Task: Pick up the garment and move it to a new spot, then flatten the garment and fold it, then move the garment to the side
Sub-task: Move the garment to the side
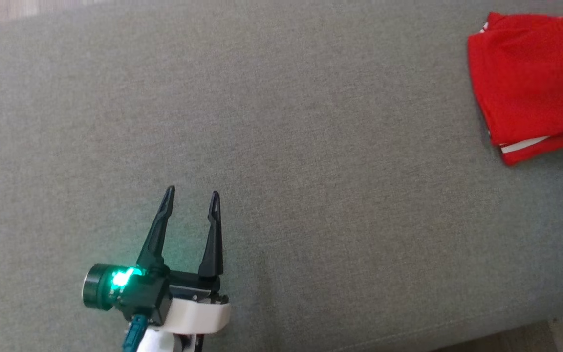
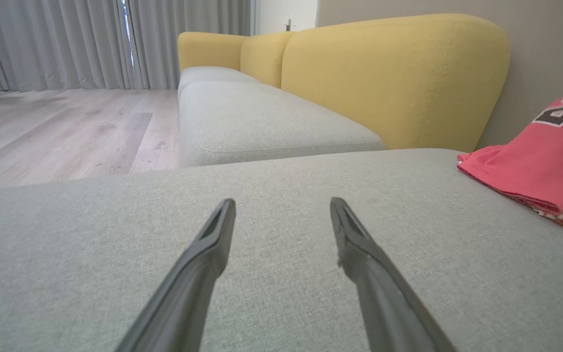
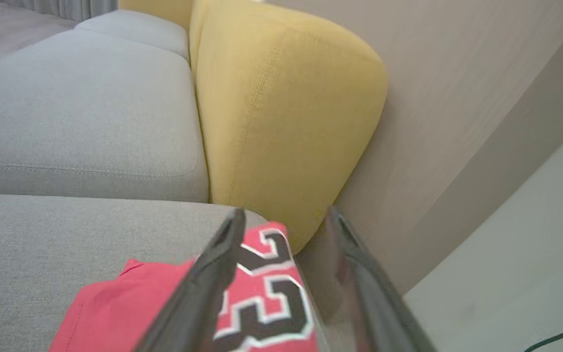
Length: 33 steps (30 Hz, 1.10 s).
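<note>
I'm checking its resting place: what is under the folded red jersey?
The red jersey lies on the grey seat cushion. Its folded layers cover the cushion beneath, so anything between or under them cannot be seen.

The jersey, far right of the left pincer, is cut off at the edge. The blurred right pincer hides part of its number.
</note>
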Tool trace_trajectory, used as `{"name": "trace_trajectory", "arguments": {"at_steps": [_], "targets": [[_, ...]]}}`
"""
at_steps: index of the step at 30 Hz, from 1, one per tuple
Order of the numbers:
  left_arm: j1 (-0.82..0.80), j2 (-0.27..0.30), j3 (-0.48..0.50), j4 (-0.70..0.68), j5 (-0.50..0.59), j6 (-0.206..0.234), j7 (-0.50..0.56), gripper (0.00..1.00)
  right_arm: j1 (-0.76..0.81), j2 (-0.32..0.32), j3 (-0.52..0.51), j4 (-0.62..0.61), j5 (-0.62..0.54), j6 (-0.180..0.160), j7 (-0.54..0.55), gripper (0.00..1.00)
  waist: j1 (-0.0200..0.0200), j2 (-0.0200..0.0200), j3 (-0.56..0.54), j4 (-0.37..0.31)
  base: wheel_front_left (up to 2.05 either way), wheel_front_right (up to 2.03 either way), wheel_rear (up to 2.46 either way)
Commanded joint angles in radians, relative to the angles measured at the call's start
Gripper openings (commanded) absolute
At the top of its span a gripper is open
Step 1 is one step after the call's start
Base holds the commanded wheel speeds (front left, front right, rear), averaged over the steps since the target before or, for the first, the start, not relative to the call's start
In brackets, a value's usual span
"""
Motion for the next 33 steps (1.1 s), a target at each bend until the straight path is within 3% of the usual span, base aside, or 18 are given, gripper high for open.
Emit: {"name": "trace_trajectory", "arguments": {"at_steps": [1, 5, 10, 14, 18, 20, 27, 33], "targets": [[-0.010, -0.006, 0.034, -0.027, -0.001, -0.003, -0.005, 1.00, 0.040, 0.026, 0.006, -0.048, -0.032, 0.007, -0.014, 1.00, 0.0000, 0.0000, -0.029, 0.002, 0.00, 0.00, 0.00], [0.006, -0.006, 0.036, -0.023, -0.019, -0.003, -0.005, 1.00, 0.136, 0.163, 0.034, -0.103, -0.078, 0.007, -0.051, 1.00, 0.0000, 0.0000, -0.098, 0.020, 0.00, 0.00, 0.00], [0.038, -0.007, 0.036, -0.019, -0.053, 0.011, -0.005, 1.00, 0.278, 0.272, 0.165, -0.108, -0.025, 0.007, -0.141, 1.00, 0.0000, 0.0000, -0.183, 0.059, 0.00, 0.00, 0.00], [0.071, -0.007, 0.028, -0.011, -0.075, 0.021, -0.005, 1.00, 0.389, 0.314, 0.267, -0.090, 0.049, 0.007, -0.265, 1.00, 0.0000, 0.0000, -0.253, 0.109, 0.00, 0.00, 0.00], [0.114, -0.007, 0.033, -0.013, -0.076, 0.036, -0.005, 1.00, 0.493, 0.357, 0.300, -0.101, 0.083, 0.007, -0.334, 1.00, 0.0000, 0.0000, -0.313, 0.156, 0.00, 0.00, 0.00], [0.124, -0.007, 0.036, -0.017, -0.076, 0.039, -0.005, 1.00, 0.517, 0.369, 0.301, -0.118, 0.087, 0.007, -0.339, 1.00, 0.0000, 0.0000, -0.321, 0.167, 0.00, 0.00, 0.00], [0.178, -0.007, 0.067, -0.071, -0.076, 0.043, -0.005, 1.00, 0.713, 0.433, 0.237, -0.384, 0.054, 0.007, -0.341, 1.00, 0.0000, 0.0000, -0.367, 0.232, 0.00, 0.00, 0.00], [0.230, -0.007, 0.089, -0.087, -0.073, 0.030, -0.005, 1.00, 0.836, 0.459, 0.210, -0.435, 0.026, 0.007, -0.341, 1.00, 0.0000, 0.0000, -0.392, 0.255, 0.00, 0.00, 0.00]]}}
